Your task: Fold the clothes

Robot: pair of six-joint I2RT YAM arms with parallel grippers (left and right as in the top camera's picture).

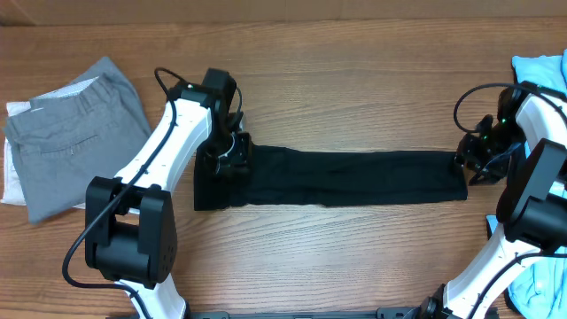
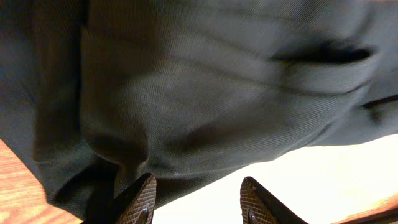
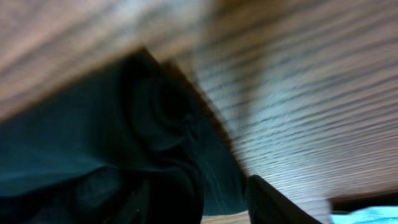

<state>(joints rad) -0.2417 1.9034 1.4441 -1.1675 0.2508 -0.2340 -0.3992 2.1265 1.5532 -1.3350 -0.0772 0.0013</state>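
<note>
The left gripper [image 2: 196, 191] at nine o'clock gapes empty, the right gripper [image 1: 464, 165] at three I can't read; both should pinch the ends of the clothes [image 1: 354, 177] evenly.

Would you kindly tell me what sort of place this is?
Likely a robotics lab bench for laundry folding: a left arm and right arm at a wooden table, a black garment laid between them, grey trousers and a light-blue garment at the sides.

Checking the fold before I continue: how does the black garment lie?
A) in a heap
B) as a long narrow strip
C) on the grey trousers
B: the black garment lies flat as one long band across the table, apart from the grey trousers.
</note>
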